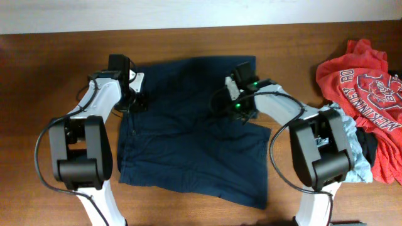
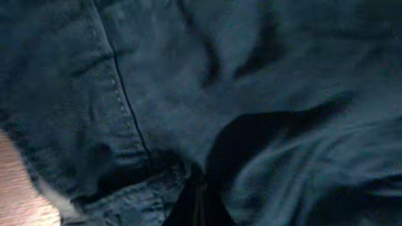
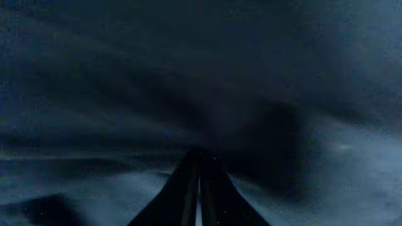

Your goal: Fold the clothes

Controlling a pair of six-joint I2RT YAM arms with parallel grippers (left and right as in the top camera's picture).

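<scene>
The clothes (image 1: 188, 147), a dark navy shorts-like garment, lie spread on the wooden table (image 1: 44, 75) between the two arms. My left gripper (image 1: 134, 100) presses down at the garment's left edge. In the left wrist view its dark fingers (image 2: 198, 188) are shut, with seamed fabric (image 2: 125, 94) bunched around the tips. My right gripper (image 1: 229, 110) sits on the cloth right of the middle, near the crotch edge. In the right wrist view its fingers (image 3: 201, 157) are closed together into the navy cloth (image 3: 188, 75), which fills the view.
A red printed T-shirt (image 1: 364, 75) lies heaped at the table's right edge, with a light blue garment (image 1: 352, 147) under it beside the right arm's base. A strip of bare wood (image 2: 16, 182) shows left of the garment's edge.
</scene>
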